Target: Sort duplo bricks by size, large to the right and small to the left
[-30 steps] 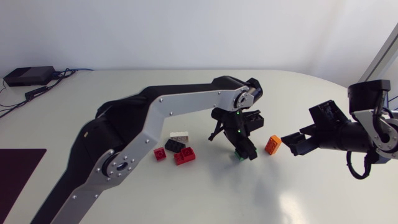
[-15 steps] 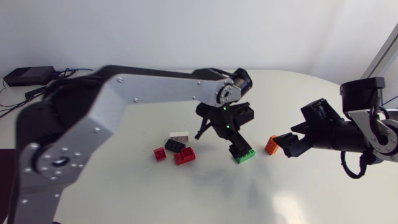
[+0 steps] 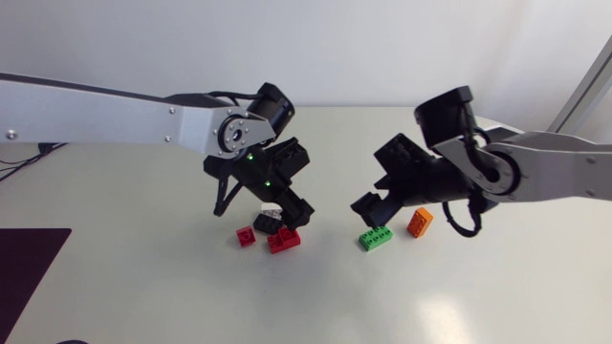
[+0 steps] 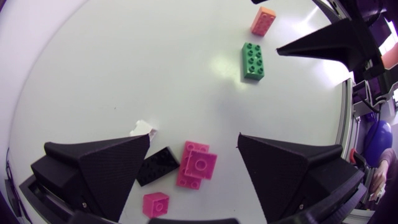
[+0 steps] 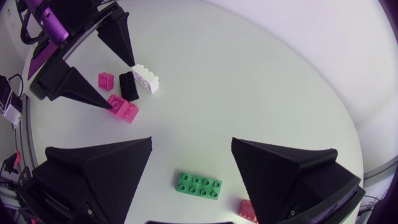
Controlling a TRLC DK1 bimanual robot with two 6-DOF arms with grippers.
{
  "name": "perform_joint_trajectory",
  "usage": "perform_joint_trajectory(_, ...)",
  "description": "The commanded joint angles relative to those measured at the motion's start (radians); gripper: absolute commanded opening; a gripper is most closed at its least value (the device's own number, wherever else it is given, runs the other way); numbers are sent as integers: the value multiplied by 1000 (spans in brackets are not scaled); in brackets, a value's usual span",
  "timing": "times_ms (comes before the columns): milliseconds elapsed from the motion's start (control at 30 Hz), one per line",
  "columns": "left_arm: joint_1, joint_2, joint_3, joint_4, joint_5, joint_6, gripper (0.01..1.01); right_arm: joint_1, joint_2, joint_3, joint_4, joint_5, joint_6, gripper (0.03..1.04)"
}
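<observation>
A green eight-stud brick (image 3: 376,237) lies flat on the table, with an orange brick (image 3: 420,222) just to its right. My right gripper (image 3: 373,207) hangs open over the green brick (image 5: 199,185), which shows below its spread fingers with nothing between them. To the left is a cluster of a white brick (image 3: 276,205), a black brick (image 3: 267,224), a small red brick (image 3: 247,236) and a larger red brick (image 3: 284,240). My left gripper (image 3: 289,208) hovers open above this cluster; the red brick (image 4: 197,165) and black brick (image 4: 157,166) lie under its gap.
Dark boxes with cables (image 3: 19,151) sit by the table's far left edge, behind my left arm. A dark mat (image 3: 24,263) covers the near left corner. The white table (image 3: 316,306) is bare in front of the bricks.
My left gripper opened, left the green brick on the table and swung left over the cluster. My right arm moved left, past the orange brick, to above the green brick.
</observation>
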Motion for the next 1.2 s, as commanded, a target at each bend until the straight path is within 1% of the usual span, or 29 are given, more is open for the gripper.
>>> perform_joint_trajectory(0, 35, -48, -68, 27, 1, 8, 985, 29, 101, 82, 0, 5, 25, 925)
perform_joint_trajectory(133, 88, -86, -143, 63, -1, 34, 985, 69, 219, 191, -9, 3, 31, 936)
perform_joint_trajectory(333, 154, -110, -223, 96, -1, 74, 982, 114, 359, 320, -20, 2, 41, 939)
perform_joint_trajectory(533, 201, -112, -267, 115, 1, 112, 972, 134, 509, 453, -48, -7, 41, 939)
perform_joint_trajectory(600, 213, -117, -283, 115, 1, 123, 956, 138, 538, 481, -59, -9, 41, 939)
perform_joint_trajectory(733, 226, -117, -304, 115, 7, 130, 952, 158, 549, 493, -74, -9, 44, 939)
perform_joint_trajectory(800, 224, -109, -307, 118, 16, 129, 934, 166, 549, 489, -74, -9, 50, 939)
perform_joint_trajectory(867, 218, -92, -307, 127, 31, 126, 908, 169, 549, 482, -74, -6, 56, 939)
perform_joint_trajectory(933, 209, -75, -312, 144, 39, 123, 854, 171, 543, 472, -74, -6, 59, 939)
perform_joint_trajectory(1000, 203, -58, -316, 153, 44, 124, 851, 171, 532, 456, -72, -6, 59, 939)
perform_joint_trajectory(1067, 198, -44, -320, 159, 44, 126, 785, 171, 515, 435, -69, -1, 59, 939)
perform_joint_trajectory(1167, 206, -32, -320, 159, 44, 126, 774, 171, 497, 415, -66, 0, 58, 939)
